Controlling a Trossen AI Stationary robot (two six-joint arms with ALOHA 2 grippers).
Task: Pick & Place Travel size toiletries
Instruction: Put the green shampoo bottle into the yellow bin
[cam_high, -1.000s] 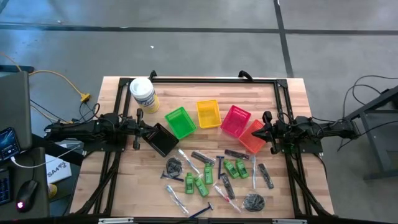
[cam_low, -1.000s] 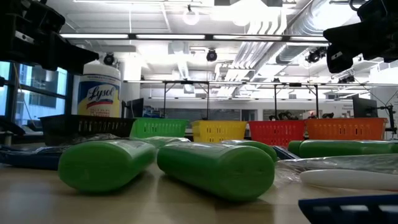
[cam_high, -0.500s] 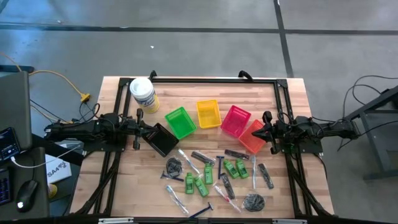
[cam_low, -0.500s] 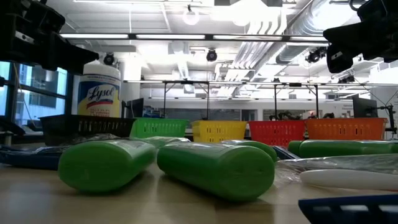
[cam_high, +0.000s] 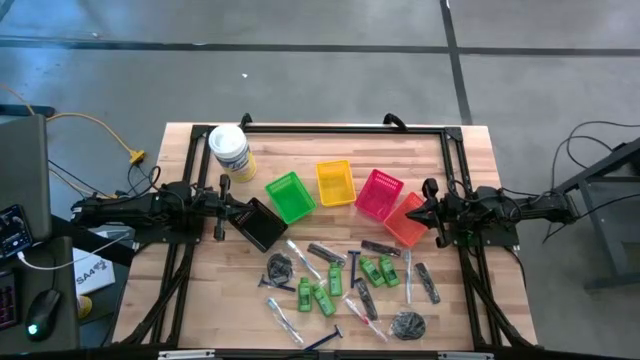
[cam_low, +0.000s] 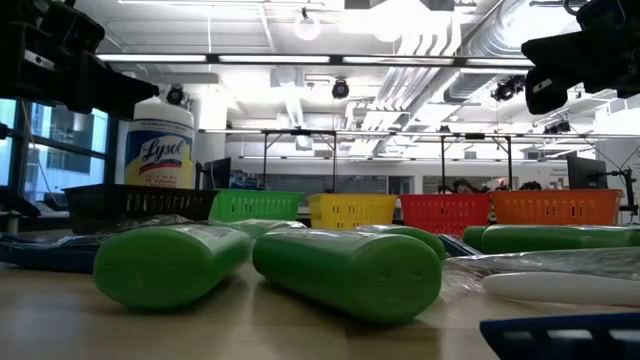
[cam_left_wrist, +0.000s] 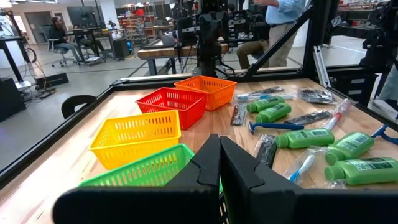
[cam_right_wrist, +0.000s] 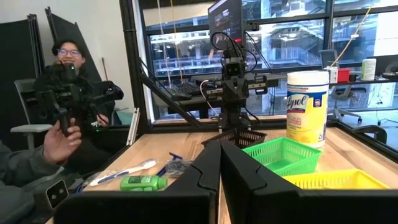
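The left hand (cam_high: 232, 210) is hanging over the bench's (cam_high: 470, 150) left side, just by the black basket (cam_high: 260, 224), and its fingers (cam_left_wrist: 208, 163) are pressing together with nothing between them. The right hand (cam_high: 425, 212) is hovering on the opposite side, at the orange basket (cam_high: 405, 220), and its fingers (cam_right_wrist: 208, 163) are likewise closed on nothing.

The toiletries are lying loose on the near half of the bench, in front of the row of baskets. Green bottles (cam_high: 323, 297) are sitting in a cluster left of the middle, and another pair of green bottles (cam_high: 379, 270) is lying farther right. A dark coil (cam_high: 280, 266) is resting near the black basket, and a second coil (cam_high: 408, 324) is lying toward the near right corner. A blue razor (cam_high: 323, 340) is lying at the near edge, with clear tubes (cam_high: 284, 318) beside the bottles. A comb (cam_high: 428, 282) is lying near the right frame.

The green basket (cam_high: 290, 196), yellow basket (cam_high: 336, 182) and red basket (cam_high: 379, 194) are standing in a line behind the pile. The white tub (cam_high: 229, 150) is standing upright at the far left corner. In the right wrist view a person (cam_right_wrist: 65, 118) is sitting beyond the bench, one hand raised.
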